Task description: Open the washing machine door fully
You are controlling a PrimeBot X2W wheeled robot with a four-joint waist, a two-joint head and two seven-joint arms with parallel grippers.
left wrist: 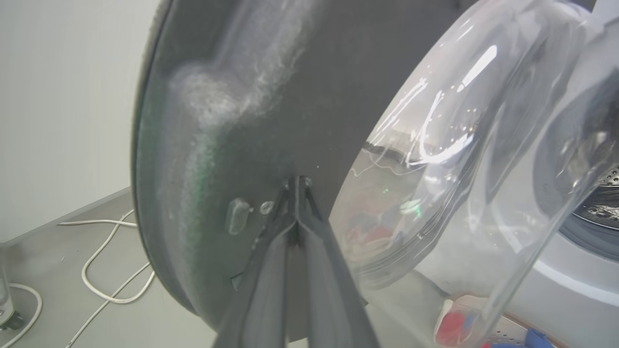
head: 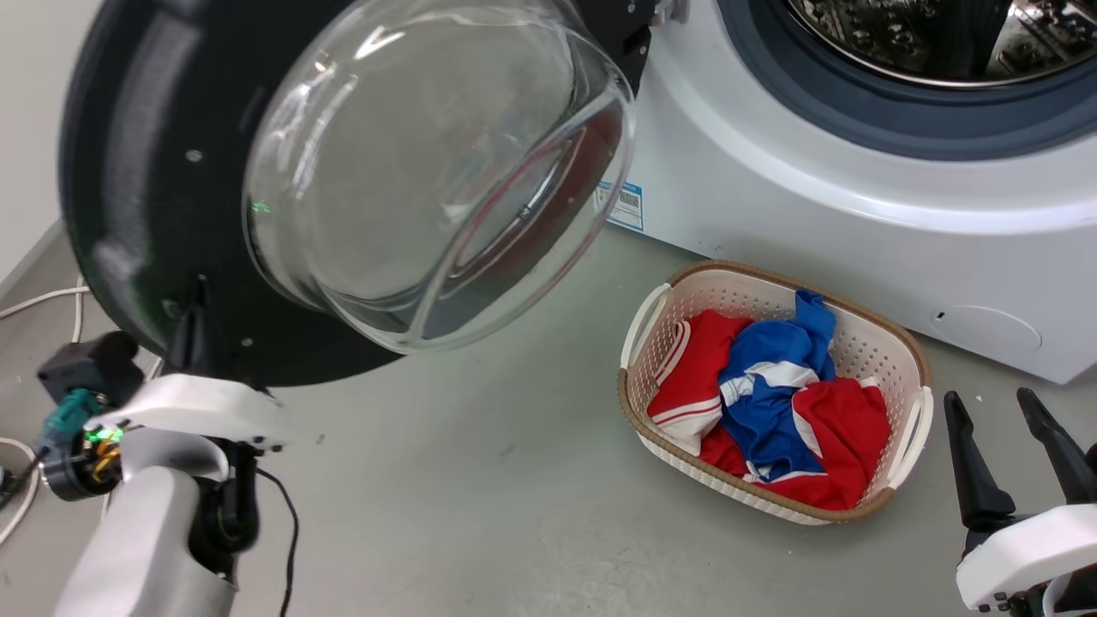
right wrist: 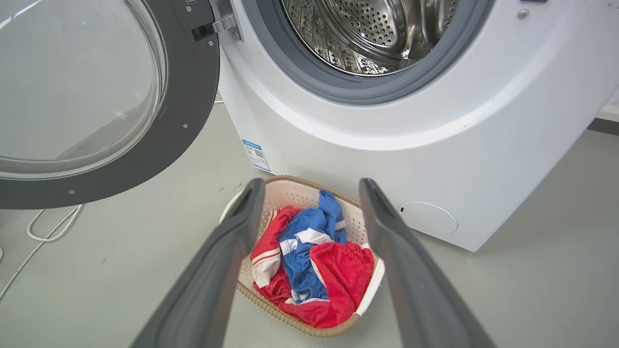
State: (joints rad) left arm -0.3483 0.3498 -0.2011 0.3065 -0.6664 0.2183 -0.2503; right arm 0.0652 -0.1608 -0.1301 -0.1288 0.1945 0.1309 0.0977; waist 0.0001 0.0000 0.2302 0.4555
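L claw (left wrist: 296,184) is closed, fingers pressed together w/ nothing between them. Its tips look set against the black inner face of the washing machine door (left wrist: 290,87), just beside the glass bowl (left wrist: 435,169). The door is swung well out to the left of the washing machine (head: 814,214), hinged at the cabinet, w/ the drum (right wrist: 377,34) uncovered. I'd judge it mostly open w/ a bit of swing left. R claw (head: 987,398) is open & empty over the floor, near the laundry basket (head: 915,360) and well apart from the door.

How I'd do the push:
- Go slow & follow the door's arc, not a straight line, so the tips don't skid on the glossy plastic.
- Contact pt sits far from the hinge, so leverage is good & light force should do.
- Stay off the glass.
- Ease off once the hinge stop resists.
- White cable (left wrist: 111,270) lies on the floor past the door edge. Can't tell if it's in the arc, so I'd watch it.
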